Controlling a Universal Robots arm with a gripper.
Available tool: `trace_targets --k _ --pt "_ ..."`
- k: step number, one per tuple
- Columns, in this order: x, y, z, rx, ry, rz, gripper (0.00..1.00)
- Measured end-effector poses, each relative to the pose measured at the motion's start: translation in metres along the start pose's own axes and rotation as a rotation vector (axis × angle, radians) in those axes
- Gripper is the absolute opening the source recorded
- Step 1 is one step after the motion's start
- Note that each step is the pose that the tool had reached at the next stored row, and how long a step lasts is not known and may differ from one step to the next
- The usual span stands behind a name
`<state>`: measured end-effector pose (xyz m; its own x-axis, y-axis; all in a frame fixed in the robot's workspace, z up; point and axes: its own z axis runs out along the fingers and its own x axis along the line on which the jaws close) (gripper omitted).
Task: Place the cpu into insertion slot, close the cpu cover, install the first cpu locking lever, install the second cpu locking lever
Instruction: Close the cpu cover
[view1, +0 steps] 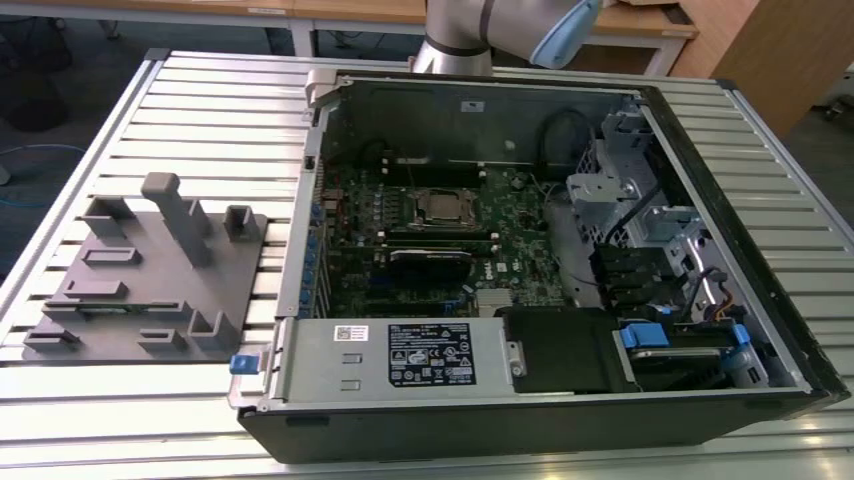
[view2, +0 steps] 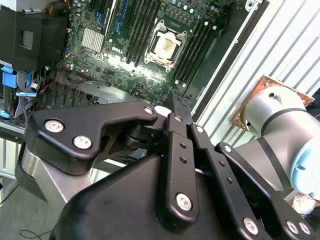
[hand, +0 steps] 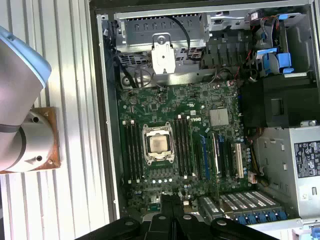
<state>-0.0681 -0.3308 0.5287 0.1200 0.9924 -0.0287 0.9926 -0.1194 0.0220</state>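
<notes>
Arm (view1: 461, 40) stands at the tabletop's (view1: 134, 420) far edge in the exterior view, wrist held high over the open computer case (view1: 534, 430), looking down on the motherboard (hand: 200, 100). Pincer (view2: 176, 104) pressed together, nothing between its tips, well apart from the board. The cpu (hand: 159, 144) sits in the insertion slot (hand: 160, 161), the cpu cover (hand: 148, 145) flat around it, nearer the board's arm-side edge.

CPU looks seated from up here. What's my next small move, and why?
Probably bring the gripper over the insertion slot and a little lower. The cpu already lies in it, the cpu cover looks down, and the gripper hangs shut, high and off to one side.
</notes>
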Motion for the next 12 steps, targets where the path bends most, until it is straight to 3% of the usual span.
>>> trace_targets --k 12 --pt "0.0001 -0.0001 0.0031 0.0000 0.0000 0.000 0.10"
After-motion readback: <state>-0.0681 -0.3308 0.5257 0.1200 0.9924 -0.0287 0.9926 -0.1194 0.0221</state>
